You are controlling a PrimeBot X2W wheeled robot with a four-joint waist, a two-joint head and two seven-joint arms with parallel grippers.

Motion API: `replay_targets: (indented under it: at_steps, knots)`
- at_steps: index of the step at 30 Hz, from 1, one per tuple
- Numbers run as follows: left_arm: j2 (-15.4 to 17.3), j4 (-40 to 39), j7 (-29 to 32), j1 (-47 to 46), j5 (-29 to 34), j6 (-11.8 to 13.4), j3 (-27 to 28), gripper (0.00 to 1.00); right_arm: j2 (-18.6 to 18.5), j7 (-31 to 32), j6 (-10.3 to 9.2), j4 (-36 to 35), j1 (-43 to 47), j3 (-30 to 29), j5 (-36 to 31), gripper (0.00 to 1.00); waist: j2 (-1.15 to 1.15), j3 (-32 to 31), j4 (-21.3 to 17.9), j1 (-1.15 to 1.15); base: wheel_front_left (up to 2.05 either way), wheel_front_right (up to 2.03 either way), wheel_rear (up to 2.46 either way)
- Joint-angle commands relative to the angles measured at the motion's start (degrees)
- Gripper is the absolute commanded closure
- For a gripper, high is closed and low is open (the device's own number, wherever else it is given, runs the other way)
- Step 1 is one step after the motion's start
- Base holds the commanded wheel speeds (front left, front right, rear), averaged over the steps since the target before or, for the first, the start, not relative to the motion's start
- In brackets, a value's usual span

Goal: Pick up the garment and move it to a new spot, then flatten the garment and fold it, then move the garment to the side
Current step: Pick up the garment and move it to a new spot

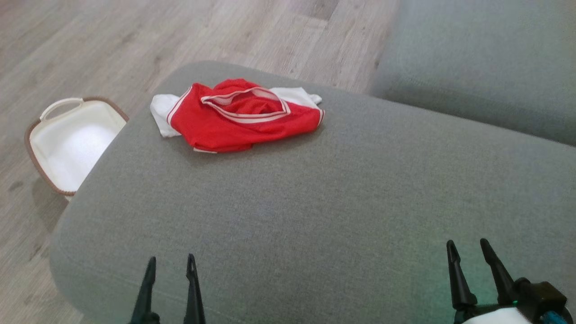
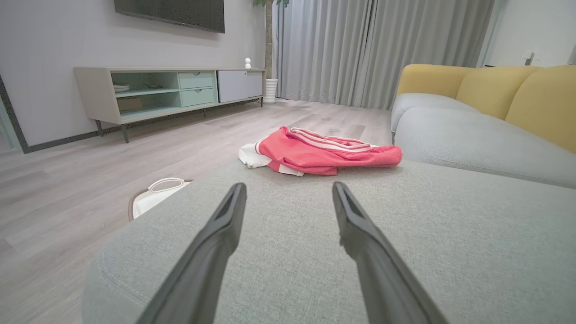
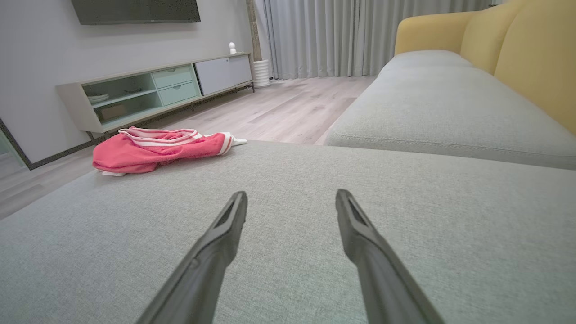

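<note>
A crumpled red garment (image 1: 238, 119) with white trim and white sleeves lies near the far left edge of the grey sofa cushion (image 1: 315, 202). It shows straight ahead in the left wrist view as the garment (image 2: 321, 153) and at the left of the right wrist view as the garment (image 3: 157, 148). My left gripper (image 1: 171, 265) hangs open at the cushion's near edge, empty, well short of the cloth. At the lower right my right gripper (image 1: 469, 249) is also open and empty, far from the garment.
A white basket (image 1: 74, 141) with a brown rim stands on the wood floor left of the cushion. Another grey sofa seat (image 1: 486, 63) lies at the upper right, with yellow backrests (image 3: 517, 49). A TV cabinet (image 2: 171, 92) lines the far wall.
</note>
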Motion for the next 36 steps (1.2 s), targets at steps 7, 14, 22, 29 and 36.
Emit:
replay_targets:
  at_steps: [7, 14, 22, 29, 36]
  knots:
    - [1.00, -5.16, -0.31, -10.69, 2.07, -2.50, 5.30, 0.00, -5.28, -0.79, 0.37, -4.03, -5.05, 1.10, -0.94, 0.00, 0.00, 7.49, -2.13, -0.01, 0.00, 0.00, 0.00]
    - [4.57, -1.26, -0.31, -31.81, 2.03, -8.97, 5.94, 0.00, -14.01, -0.79, 0.37, -7.51, -10.63, 0.26, -0.09, 0.00, 0.00, 19.87, -5.28, -0.01, 0.00, 0.00, 0.00]
    - [5.43, 13.31, 9.32, -59.44, 1.02, -13.57, 4.68, 0.00, -22.83, -0.79, 0.37, -11.72, -14.58, -2.76, 2.12, 0.00, 0.00, 31.69, -7.60, -0.01, 0.00, 0.00, 0.00]
    - [3.69, 34.10, 24.72, -76.28, -2.05, -9.95, 7.48, 0.00, -27.47, -0.79, 0.37, -14.55, -15.82, -3.24, 2.45, 0.00, 0.00, 37.22, -9.21, -0.01, 0.00, 0.00, 0.00]
    - [4.49, 51.33, 36.82, -79.40, -3.92, -8.91, 8.28, 0.00, -28.58, -0.79, 0.37, -15.55, -17.60, -1.65, 1.92, 0.00, 0.00, 39.11, -11.54, -0.01, 0.00, 0.00, 0.00]
